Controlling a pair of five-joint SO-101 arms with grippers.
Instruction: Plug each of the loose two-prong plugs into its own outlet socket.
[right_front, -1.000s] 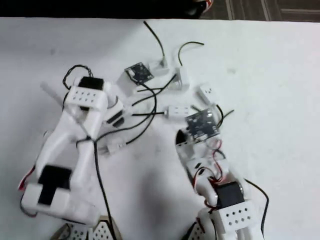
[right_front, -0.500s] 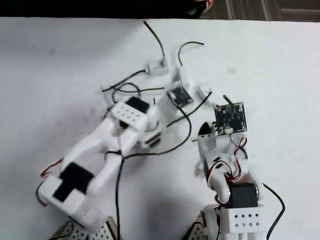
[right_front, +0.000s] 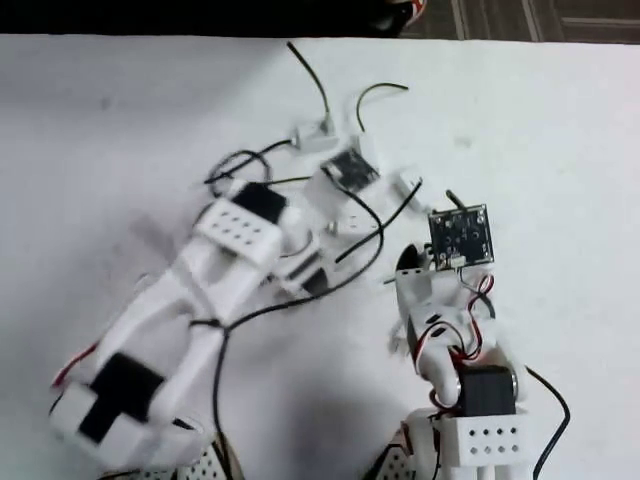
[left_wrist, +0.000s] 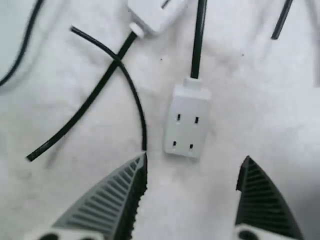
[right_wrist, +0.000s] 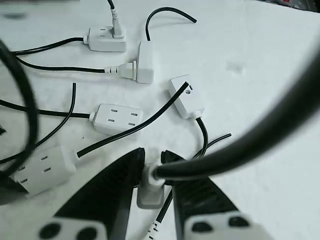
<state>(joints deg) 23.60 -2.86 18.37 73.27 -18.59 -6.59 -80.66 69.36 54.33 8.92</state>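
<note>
My left gripper (left_wrist: 194, 161) is open and hovers just short of a white two-socket outlet (left_wrist: 186, 122) whose black cord runs away from it. That arm's wrist board (right_front: 350, 170) sits among the outlets at the table's middle. My right gripper (right_wrist: 152, 156) is shut on a white two-prong plug (right_wrist: 150, 192), and the plug's thick black cord (right_wrist: 240, 145) crosses close to the lens. In the high view the right gripper (right_front: 405, 265) stands right of the left arm. Ahead of it lie loose outlets (right_wrist: 117, 119) (right_wrist: 186, 97) (right_wrist: 42, 170).
Two farther outlets (right_wrist: 105, 37) (right_wrist: 145, 62) each have a plug and cord in them. Black cords (right_front: 350, 240) loop across the middle of the table between the two arms. The white table (right_front: 560, 140) is bare at the right and far left.
The left arm swung from the table's left toward the outlets in the middle, dragging cords along. The right arm drew back to the right early on, then stayed still.
</note>
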